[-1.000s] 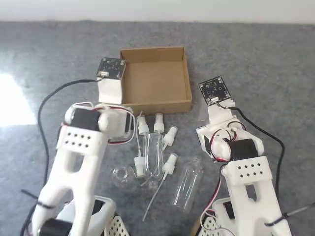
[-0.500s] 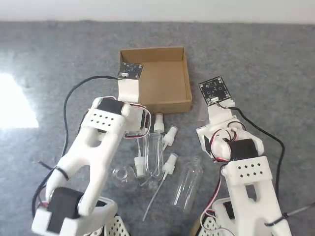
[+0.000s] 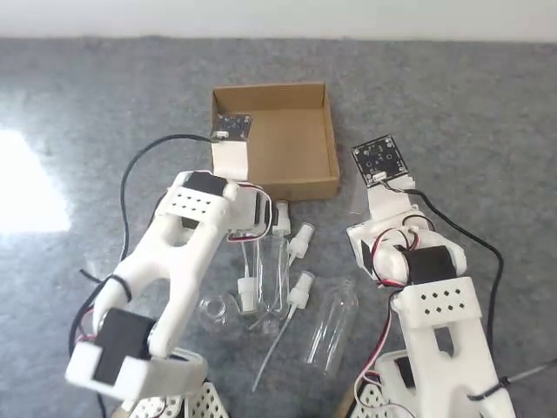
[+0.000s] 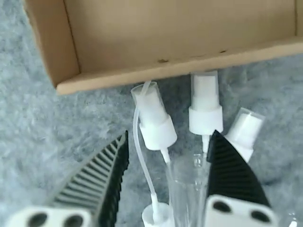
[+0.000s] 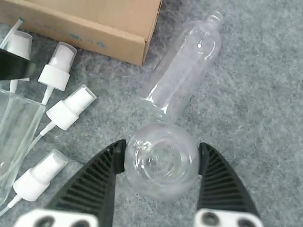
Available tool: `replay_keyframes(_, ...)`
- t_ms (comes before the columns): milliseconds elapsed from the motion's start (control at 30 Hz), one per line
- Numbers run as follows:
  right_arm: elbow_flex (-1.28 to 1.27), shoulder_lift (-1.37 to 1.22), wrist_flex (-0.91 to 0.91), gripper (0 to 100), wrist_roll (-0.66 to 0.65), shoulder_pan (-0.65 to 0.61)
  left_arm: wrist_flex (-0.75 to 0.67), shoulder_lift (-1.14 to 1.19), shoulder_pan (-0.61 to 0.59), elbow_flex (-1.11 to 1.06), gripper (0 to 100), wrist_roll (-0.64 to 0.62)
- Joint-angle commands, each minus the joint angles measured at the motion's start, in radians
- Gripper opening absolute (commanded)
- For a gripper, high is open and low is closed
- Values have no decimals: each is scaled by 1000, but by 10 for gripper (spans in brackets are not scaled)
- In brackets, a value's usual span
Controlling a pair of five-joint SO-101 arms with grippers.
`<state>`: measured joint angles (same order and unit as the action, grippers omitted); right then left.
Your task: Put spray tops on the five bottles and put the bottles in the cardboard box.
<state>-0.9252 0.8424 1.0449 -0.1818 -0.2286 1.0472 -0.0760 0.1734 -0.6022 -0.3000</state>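
Observation:
My left gripper (image 4: pixel 169 137) hangs open just in front of the cardboard box (image 4: pixel 165 38), its jaws on either side of a white spray top (image 4: pixel 154 120). Two more spray tops (image 4: pixel 205 106) (image 4: pixel 246 128) lie beside it, and a clear bottle's base (image 4: pixel 189 189) shows below. My right gripper (image 5: pixel 161 147) is shut on an upright clear bottle (image 5: pixel 162 166), seen end-on. Another clear bottle (image 5: pixel 184 66) lies near the box corner (image 5: pixel 142 47). From above, the open box (image 3: pixel 274 139) sits at the back with spray tops (image 3: pixel 302 239) and bottles (image 3: pixel 335 322) in front of it.
Loose spray tops (image 5: pixel 71 111) and a bottle's side (image 5: pixel 14 127) lie close to my right gripper. In the high view, clear bottles (image 3: pixel 271 266) are clustered between the two arms. Grey tabletop (image 3: pixel 487 104) stretches around the box.
My left arm has swung from the box's left front corner toward the middle, and now sits over the spray tops. The right arm has not moved.

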Motion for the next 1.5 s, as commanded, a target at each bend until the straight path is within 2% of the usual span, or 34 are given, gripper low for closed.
replay_keyframes(0,12,-2,-13,122,3,10,-52,32,5,53,254,-15)
replay_keyframes(133,12,-2,-13,122,3,10,-75,69,5,53,245,-15)
replay_keyframes(333,12,-4,-12,122,3,10,-74,117,5,79,156,-12)
replay_keyframes(500,12,-4,-12,122,3,10,-69,150,-5,84,152,-11)
replay_keyframes(700,12,-2,-12,122,3,12,-40,120,-5,84,103,-8)
replay_keyframes(933,12,-1,-7,122,3,12,-25,49,-25,70,36,61)
replay_keyframes(1333,12,2,1,122,3,12,28,-127,-43,41,39,63)
replay_keyframes(1467,12,2,1,122,3,12,31,-137,-40,15,144,58)
